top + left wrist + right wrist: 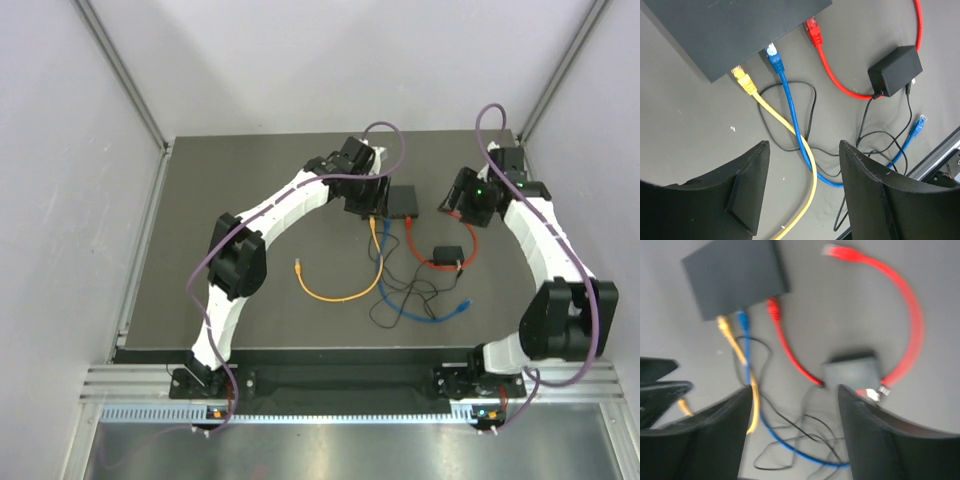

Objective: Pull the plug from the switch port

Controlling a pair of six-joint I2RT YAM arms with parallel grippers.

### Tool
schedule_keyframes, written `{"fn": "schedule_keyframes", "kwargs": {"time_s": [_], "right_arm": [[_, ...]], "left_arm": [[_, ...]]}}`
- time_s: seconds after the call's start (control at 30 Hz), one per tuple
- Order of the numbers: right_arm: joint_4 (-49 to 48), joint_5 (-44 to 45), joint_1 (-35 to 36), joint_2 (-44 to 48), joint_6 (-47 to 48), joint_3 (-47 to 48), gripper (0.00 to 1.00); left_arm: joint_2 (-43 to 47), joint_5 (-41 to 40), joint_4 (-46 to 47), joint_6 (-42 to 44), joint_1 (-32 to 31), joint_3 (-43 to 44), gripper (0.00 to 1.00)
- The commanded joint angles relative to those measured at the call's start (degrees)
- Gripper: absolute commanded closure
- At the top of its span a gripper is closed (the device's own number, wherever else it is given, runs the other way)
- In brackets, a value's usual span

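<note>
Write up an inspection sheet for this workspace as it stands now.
Surface: dark matte tabletop, a few pale specks.
Job's things: black switch lying flat; yellow plug, blue plug and red plug appear plugged into its port edge.
Clutter: black power adapter beside the switch.
Grippers: left gripper open, empty, above the cables; right gripper open, empty, view blurred.
Cables: yellow cable, blue cable and red cable each have a loose far end on the table; thin black wire tangled among them.
Surroundings: pale enclosure walls; metal rail at the near edge.
</note>
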State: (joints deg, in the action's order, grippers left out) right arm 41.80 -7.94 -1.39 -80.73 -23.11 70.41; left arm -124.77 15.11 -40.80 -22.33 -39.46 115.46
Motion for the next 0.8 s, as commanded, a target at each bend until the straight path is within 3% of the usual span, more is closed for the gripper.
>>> {"fn": "schedule_keyframes", "kwargs": {"time_s": [0.0, 0.2, 0.23, 0.43, 0.77], "right_arm": [[-10.4, -10.8, 0.3, -5.9, -5.3, -0.5, 0.4], [-26.2, -22.6, 0.3, -11.8, -11.3, -5.5, 0.53], [-30.7, -25.3, 0.3, -12.6, -12.1, -6.9, 0.53], [-40.1, -31.2, -0.1, -17.4, -12.9, -11.8, 0.48], [-50.7, -37.3, -3.9, -26.0, -11.7, -14.8, 0.48]], "left_arm": [[-2.0, 0.3, 4.3, 1.1, 0.3, 4.2, 0.37], [-7.1, 5.6, 6.6, 1.6, 0.5, 10.6, 0.37], [-7.6, 9.5, 8.0, 1.7, 0.8, 10.6, 0.37], [-10.4, 12.1, 13.2, 1.1, 1.0, 10.6, 0.38], [-15.8, 12.5, 18.0, -3.5, 1.1, 13.9, 0.38]]}}
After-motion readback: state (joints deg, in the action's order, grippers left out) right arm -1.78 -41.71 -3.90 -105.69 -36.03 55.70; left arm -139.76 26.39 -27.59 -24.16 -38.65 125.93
